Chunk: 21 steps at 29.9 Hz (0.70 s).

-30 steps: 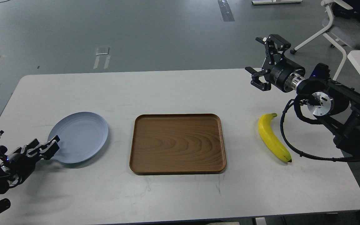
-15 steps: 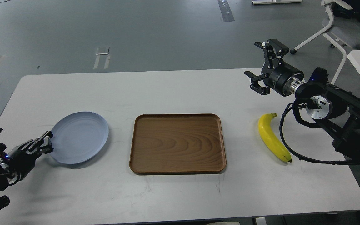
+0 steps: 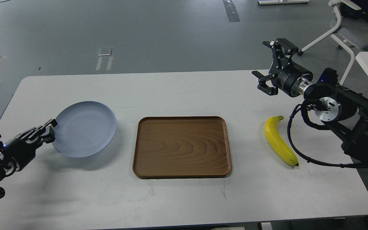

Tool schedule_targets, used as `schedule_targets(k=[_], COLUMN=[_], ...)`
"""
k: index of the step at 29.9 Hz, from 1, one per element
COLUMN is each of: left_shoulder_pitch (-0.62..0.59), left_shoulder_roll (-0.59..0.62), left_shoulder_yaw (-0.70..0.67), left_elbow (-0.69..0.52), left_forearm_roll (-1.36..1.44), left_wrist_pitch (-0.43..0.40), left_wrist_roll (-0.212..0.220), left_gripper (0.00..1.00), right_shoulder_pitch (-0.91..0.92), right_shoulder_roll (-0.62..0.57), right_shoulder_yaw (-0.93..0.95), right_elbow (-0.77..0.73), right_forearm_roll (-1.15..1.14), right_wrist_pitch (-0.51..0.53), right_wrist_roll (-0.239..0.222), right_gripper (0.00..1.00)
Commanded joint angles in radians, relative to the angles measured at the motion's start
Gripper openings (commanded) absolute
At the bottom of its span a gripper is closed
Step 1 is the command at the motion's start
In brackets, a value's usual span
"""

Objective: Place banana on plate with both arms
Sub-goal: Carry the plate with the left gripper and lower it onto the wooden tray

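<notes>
My left gripper [image 3: 50, 131] pinches the near-left rim of the plate [image 3: 85, 129], tilting it off the table [image 3: 184, 198]. The wooden tray [image 3: 182, 146] sits centre. The banana [image 3: 279, 141] lies on the table to its right, below my right gripper [image 3: 272, 68], whose fingers are spread wide, holding nothing.

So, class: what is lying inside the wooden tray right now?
Nothing: the wooden tray shows bare wood grain all over. The banana lies on the table to its right; the plate is to its left. The table beneath the tray is hidden.
</notes>
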Motion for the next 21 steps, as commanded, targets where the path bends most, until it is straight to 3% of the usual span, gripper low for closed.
schedule_targets(k=[1, 7, 11, 21], left_shoulder_pitch=[-0.063, -0.129, -0.174, -0.237], left_shoulder_roll=[-0.021, -0.171, -0.298, -0.548], left_shoulder_yaw=[0.001, 0.007, 0.065, 0.154], left_elbow=[-0.028, -0.035, -0.01, 0.212], left_forearm_roll=[0.173, 0.446, 0.465, 0.461], left_wrist_pitch=[0.003, -0.008, -0.058, -0.067], left_wrist_roll=[0.0, 0.0, 0.0, 0.0], left_gripper=[0.0, 0.0, 0.0, 0.0], right_shoulder_pitch=[0.001, 0.003, 0.001, -0.031], right_shoulder_roll=[-0.009, -0.043, -0.072, -0.123], right_shoulder_yaw=[0.0, 0.006, 0.017, 0.026], right_elbow=[0.0, 0.006, 0.012, 0.041], right_forearm_roll=[0.0, 0.0, 0.0, 0.002], right_wrist_pitch=[0.0, 0.0, 0.0, 0.0], right_wrist_roll=[0.0, 0.0, 0.0, 0.0], right_gripper=[1.0, 1.0, 1.0, 1.0])
